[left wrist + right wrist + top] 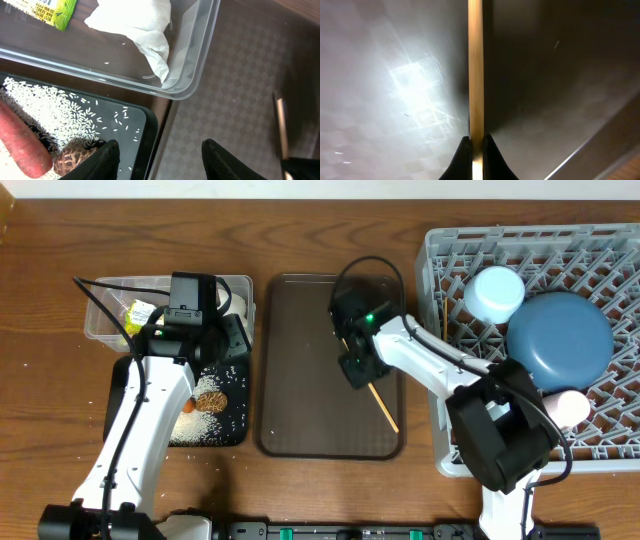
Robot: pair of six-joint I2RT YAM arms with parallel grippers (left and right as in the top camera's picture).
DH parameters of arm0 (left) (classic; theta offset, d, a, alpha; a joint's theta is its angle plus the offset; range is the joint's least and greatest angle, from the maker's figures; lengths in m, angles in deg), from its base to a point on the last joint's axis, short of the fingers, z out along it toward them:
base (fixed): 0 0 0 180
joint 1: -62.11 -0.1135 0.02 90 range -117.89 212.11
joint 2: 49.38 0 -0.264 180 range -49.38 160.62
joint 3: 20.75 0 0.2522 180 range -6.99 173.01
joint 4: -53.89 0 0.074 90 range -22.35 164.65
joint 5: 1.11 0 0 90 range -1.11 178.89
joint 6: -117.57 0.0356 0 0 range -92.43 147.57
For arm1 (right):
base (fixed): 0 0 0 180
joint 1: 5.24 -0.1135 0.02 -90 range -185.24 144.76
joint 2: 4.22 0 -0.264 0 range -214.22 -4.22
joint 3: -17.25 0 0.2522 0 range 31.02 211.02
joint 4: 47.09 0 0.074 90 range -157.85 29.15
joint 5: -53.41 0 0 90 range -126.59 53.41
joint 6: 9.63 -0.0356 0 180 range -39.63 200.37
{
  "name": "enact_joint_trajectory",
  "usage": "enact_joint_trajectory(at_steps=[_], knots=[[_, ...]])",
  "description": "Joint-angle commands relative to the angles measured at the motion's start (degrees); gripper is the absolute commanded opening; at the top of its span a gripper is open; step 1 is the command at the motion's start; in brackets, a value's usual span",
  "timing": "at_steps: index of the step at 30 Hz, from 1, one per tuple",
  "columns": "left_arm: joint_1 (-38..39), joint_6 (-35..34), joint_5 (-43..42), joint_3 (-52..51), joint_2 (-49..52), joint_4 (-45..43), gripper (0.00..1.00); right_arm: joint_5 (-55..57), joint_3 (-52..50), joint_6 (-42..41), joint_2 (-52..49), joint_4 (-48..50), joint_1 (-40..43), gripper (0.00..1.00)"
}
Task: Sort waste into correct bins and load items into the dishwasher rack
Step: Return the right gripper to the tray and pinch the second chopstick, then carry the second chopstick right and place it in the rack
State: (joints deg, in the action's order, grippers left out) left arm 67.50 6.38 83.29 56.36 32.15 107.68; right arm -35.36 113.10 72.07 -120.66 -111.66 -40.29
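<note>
Held thin wooden chopstick (475,70) pinched in my closed right gripper (475,145), low over dark brown serving tray (300,340), ready for light-grey plastic rack (600,250). My left gripper (159,152) hung half open, empty.

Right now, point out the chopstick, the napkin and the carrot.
chopstick (476,65), right wrist view, middle of the shaft.
napkin (137,20), left wrist view, centre of the crumple.
carrot (20,140), left wrist view, middle of its body.

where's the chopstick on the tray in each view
overhead: chopstick slanted on the brown tray, right gripper shut on it
left wrist: chopstick a thin strip at the right edge
right wrist: chopstick upright down the middle, pinched at the bottom
shared landmark: the brown tray under it
</note>
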Motion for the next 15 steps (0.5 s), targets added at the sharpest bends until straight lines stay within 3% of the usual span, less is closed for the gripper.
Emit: enact_joint_trajectory(at_steps=[1, 6, 15], knots=[[-0.17, -0.52, 0.28, 0.63, 0.13, 0.02, 0.54, 0.42, 4.33, 0.07, 5.86, 0.07, 1.49, 0.01], [-0.17, -0.52, 0.28, 0.63, 0.13, 0.02, 0.54, 0.48, 6.03, -0.9, 13.11, -0.39, 4.07, 0.01], [-0.17, -0.52, 0.26, 0.63, 0.13, 0.0, 0.54, 0.98, 6.03, -0.81, 20.83, -8.15, 15.96, 0.01]])
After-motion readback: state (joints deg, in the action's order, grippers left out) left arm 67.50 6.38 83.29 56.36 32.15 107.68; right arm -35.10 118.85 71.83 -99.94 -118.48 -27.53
